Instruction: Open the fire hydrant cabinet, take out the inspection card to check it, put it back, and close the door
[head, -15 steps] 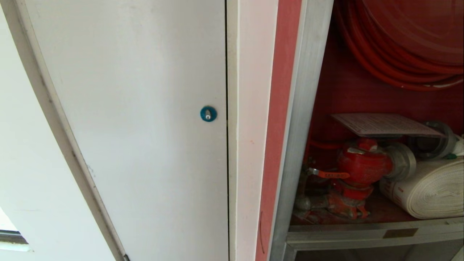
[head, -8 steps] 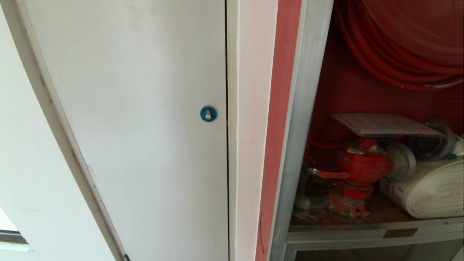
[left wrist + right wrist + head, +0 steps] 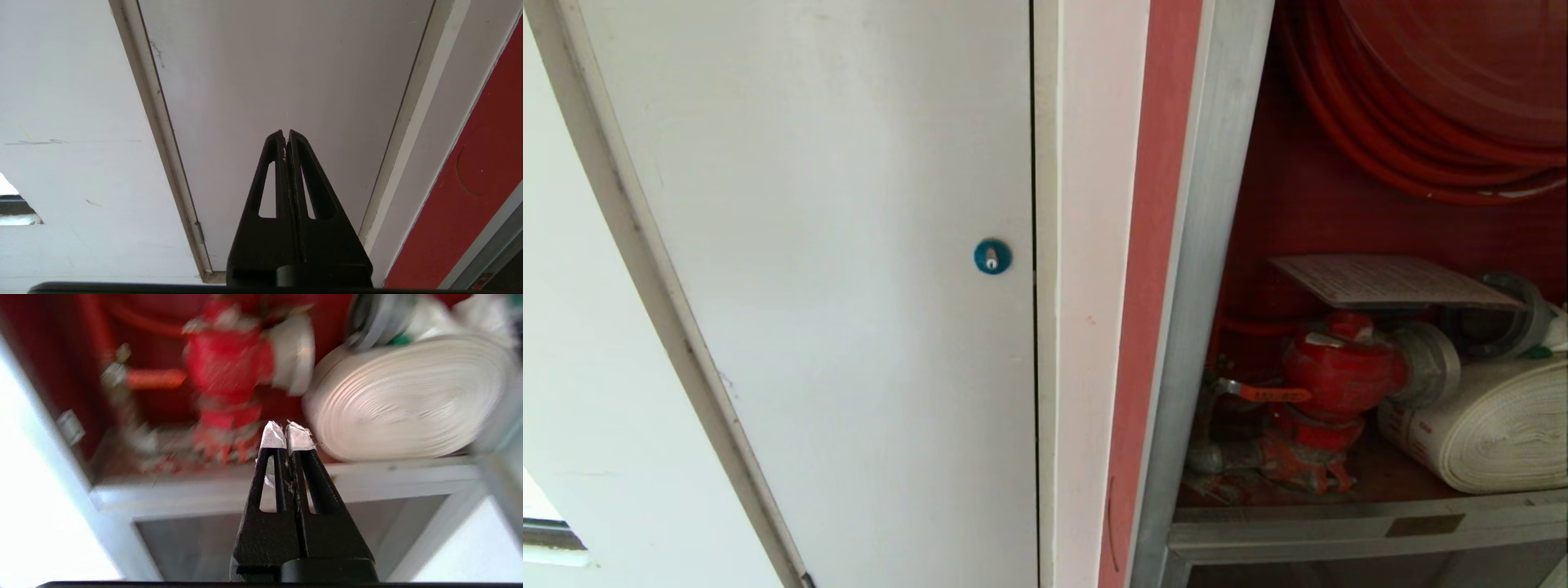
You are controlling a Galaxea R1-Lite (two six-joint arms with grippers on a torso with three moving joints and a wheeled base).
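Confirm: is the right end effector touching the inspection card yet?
Apart. In the right wrist view the right end effector is shut and empty, out in front of the cabinet; in the head view the inspection card lies alone above the valve.

The fire hydrant cabinet stands open at the right, with the white panel to its left and a lock near that panel's right edge. Inside, the hose reel hangs at the top. Below it the inspection card lies flat on the valve. The rolled hose rests on the cabinet floor, just right of the valve.
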